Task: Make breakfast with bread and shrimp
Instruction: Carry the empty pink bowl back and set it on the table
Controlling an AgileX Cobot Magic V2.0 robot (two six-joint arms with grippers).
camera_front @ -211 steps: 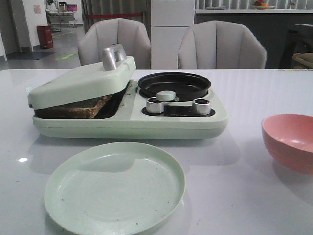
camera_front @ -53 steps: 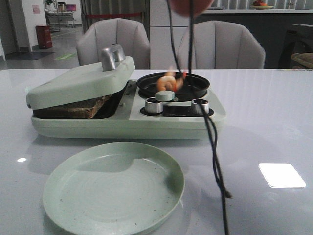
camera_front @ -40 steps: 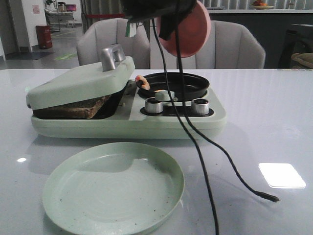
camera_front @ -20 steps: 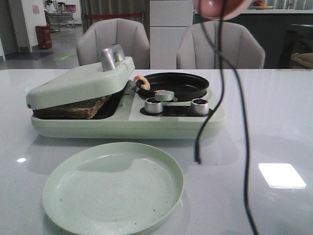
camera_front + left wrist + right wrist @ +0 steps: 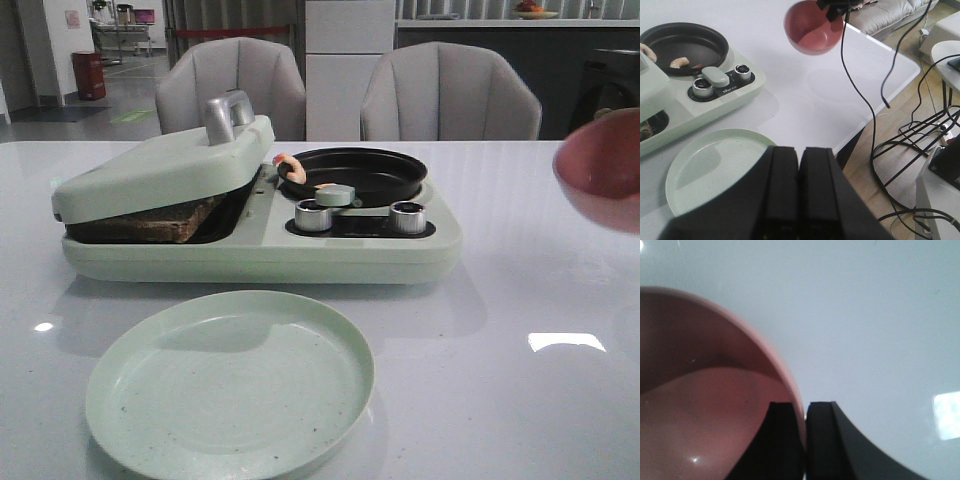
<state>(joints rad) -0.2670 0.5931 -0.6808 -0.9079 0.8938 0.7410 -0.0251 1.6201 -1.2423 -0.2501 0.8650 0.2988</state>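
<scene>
Right gripper (image 5: pixel 804 440) pinches the rim of the round pink bowl (image 5: pixel 705 405), held aloft. Left gripper (image 5: pixel 799 190) hangs nearly closed, empty. Curled pinkish-orange shrimp (image 5: pixel 290 166) rests on the black round pan's (image 5: pixel 372 172) edge.

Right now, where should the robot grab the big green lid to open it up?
Probably by the silver handle on top of the lid. It sticks up above the smooth sloping lid, so jaws coming down from above could close across it. The lid rests tilted on the bread, hinged on the side away from the pan.
</scene>
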